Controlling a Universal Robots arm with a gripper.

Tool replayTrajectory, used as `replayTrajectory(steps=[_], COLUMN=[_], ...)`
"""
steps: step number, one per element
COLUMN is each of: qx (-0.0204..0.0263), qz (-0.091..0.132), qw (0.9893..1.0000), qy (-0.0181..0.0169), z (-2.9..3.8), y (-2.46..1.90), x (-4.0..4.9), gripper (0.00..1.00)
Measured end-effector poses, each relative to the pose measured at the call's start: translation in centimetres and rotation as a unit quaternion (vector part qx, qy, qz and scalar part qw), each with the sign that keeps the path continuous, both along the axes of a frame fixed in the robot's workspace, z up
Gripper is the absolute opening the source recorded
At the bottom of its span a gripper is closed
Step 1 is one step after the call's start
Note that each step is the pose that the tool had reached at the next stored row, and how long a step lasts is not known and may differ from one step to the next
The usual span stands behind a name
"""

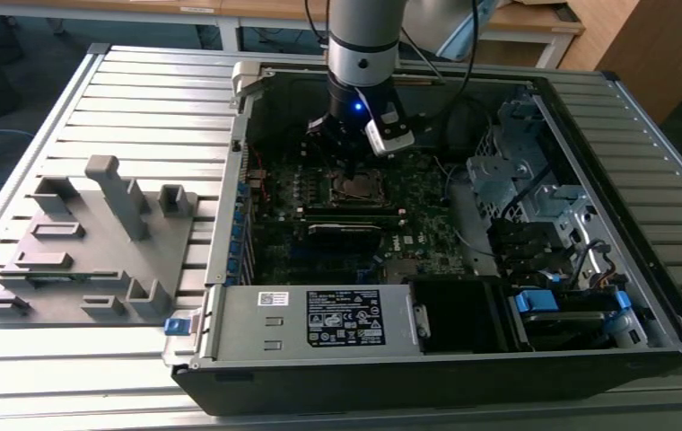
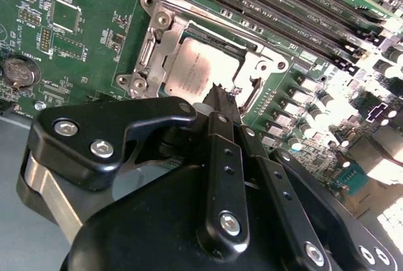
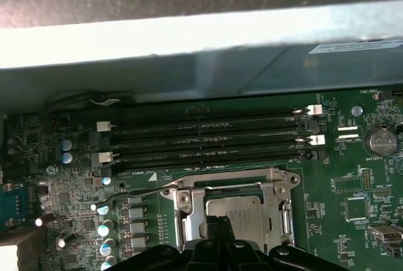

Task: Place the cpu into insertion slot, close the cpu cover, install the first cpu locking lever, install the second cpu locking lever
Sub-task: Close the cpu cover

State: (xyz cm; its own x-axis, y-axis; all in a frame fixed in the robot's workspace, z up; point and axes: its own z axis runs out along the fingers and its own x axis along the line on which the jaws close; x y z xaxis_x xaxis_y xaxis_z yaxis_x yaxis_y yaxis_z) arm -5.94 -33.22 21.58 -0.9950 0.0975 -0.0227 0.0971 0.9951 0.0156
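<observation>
Second wrist view | one cpu (image 2: 201, 69) under one lowered cpu cover (image 2: 255, 62) | one gripper (image 2: 221, 92) pinched together, empty, tips at cover's edge, hiding one side | first wrist view: four memory slots (image 3: 208, 138) beside.

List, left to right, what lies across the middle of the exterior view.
Grey fixture plate → computer case's side wall → insertion slot → metal drive cage.
</observation>
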Motion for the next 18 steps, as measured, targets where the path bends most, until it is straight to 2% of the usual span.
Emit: replayTrajectory(steps=[9, 18], qx=[0.0000, 0.0000], qz=[0.000, 0.000], qw=[1.0000, 1.0000], qy=[0.0000, 0.0000], z=[-0.13, -0.66], y=[-0.01, -0.13], x=[-0.10, -0.66], gripper=[0.10, 0.10])
